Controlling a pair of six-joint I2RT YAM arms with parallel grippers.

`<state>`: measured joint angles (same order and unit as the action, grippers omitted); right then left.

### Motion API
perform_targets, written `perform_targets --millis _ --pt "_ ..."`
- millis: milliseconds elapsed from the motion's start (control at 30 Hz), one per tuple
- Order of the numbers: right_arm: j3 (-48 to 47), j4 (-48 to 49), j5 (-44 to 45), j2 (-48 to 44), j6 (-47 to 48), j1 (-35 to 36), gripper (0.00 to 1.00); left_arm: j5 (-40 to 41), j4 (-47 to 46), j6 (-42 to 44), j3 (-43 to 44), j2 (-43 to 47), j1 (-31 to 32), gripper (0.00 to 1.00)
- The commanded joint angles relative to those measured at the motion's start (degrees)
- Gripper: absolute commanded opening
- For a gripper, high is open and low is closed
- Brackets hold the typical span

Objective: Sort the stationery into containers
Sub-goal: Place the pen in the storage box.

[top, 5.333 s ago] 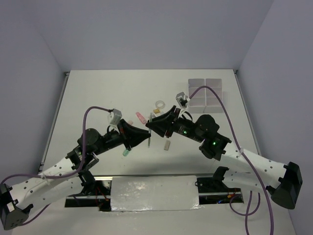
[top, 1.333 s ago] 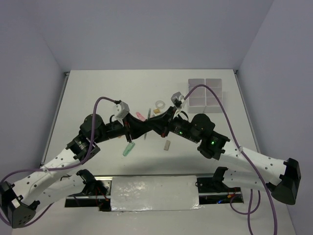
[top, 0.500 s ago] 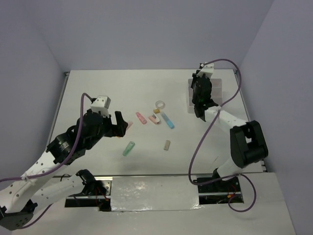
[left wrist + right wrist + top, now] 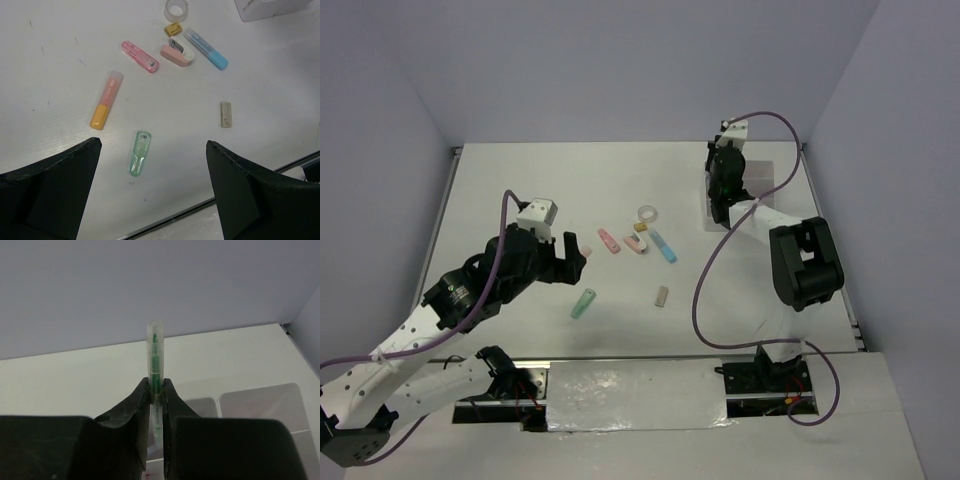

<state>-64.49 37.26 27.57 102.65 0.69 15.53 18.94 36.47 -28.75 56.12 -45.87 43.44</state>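
Now right claw (image 4: 156,386), gripping pen (image 4: 155,347), reached box (image 4: 260,401).

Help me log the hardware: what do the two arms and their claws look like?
The left arm and right arm have white links and black joints. A purple cable trails along each. The left claw and right claw have matte black fingers.

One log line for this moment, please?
left hand: open, empty | right hand: shut on thin green clear-capped pen, by translucent white divided plastic box
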Motion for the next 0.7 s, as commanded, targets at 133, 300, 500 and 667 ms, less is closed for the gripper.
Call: perform_targets --millis 133,300,500,667 --pt "3.75 6.07 -0.24 -0.96 -3.94 -0.32 0.3 -1.8 -1.22 1.51 0.31 0.6 0.07 0.99" --pt "3.67 3.1 -1.2 -3.24 -4.2 -0.32 0.53 -2.59 -1.31 1.68 0.31 0.87 0.07 0.99" --pt "4.63 -2.69 -3.67 -10.88 -7.1 -0.06 0.59 -0.06 -1.14 0.37 -0.22 1.31 0.07 0.99" --pt "3.33 -20.92 -8.74 -23.8 -11.15 2.13 0.61 3.73 1.85 -3.15 1.01 -1.94 0.15 0.99"
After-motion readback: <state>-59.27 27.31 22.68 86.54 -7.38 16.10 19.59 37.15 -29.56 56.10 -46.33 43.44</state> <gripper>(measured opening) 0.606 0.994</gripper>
